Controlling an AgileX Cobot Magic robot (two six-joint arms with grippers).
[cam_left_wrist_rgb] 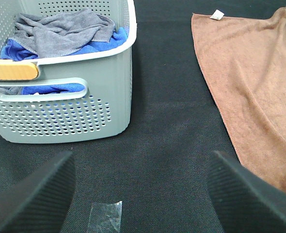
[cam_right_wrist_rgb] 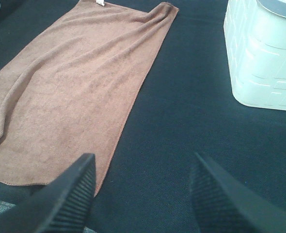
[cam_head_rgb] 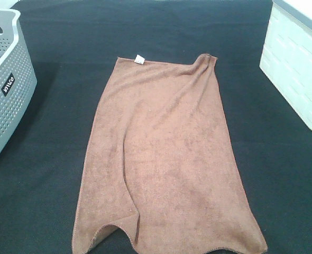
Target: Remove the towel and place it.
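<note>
From the high camera, the brown towel (cam_head_rgb: 164, 159) lies spread on the black cloth table (cam_head_rgb: 283, 174), its long axis running from the near edge away toward the white tag (cam_head_rgb: 139, 59); no arm shows here. A grey perforated basket (cam_head_rgb: 5, 90) stands left, a white bin (cam_head_rgb: 299, 63) right.

The left gripper (cam_left_wrist_rgb: 140, 194) stands wide and empty, the towel off to one side.

The right gripper (cam_right_wrist_rgb: 140, 194), part open and empty, hovers just beside the towel's near corner, so it looks nearer.

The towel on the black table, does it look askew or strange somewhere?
Mostly flat, but the towel has its far right corner bunched up, and its near edge is curled inward. A scrap of clear tape lies near the grey basket.
</note>
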